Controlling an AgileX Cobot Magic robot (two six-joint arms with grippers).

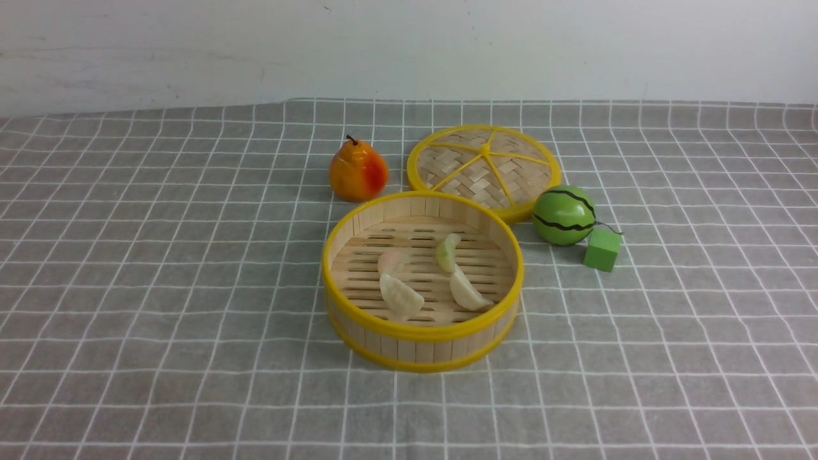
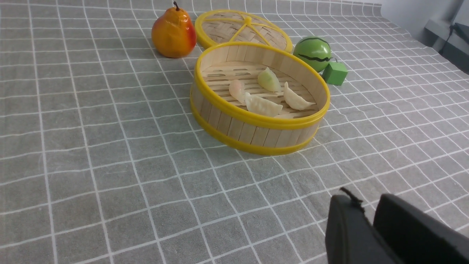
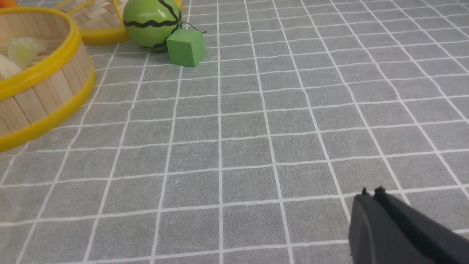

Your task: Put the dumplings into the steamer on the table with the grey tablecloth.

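Note:
The steamer (image 1: 422,332) stands on the grey tablecloth (image 1: 160,287) that covers the table. Four dumplings lie on its slat floor: a pink one (image 1: 391,260), a green one (image 1: 448,251) and two cream-white ones (image 1: 401,296) (image 1: 468,292). Neither arm shows in the front view. In the left wrist view my left gripper (image 2: 368,204) hovers over bare cloth well short of the steamer (image 2: 256,121), its fingers slightly apart and empty. My right gripper (image 3: 372,193) is shut with nothing in it, over cloth far from the steamer (image 3: 40,95).
Behind the steamer sit an orange-red toy pear (image 1: 358,171) and the flat woven lid (image 1: 484,169). A green watermelon ball (image 1: 565,215) and a green cube (image 1: 602,249) lie to the steamer's right. A white wall closes the far edge.

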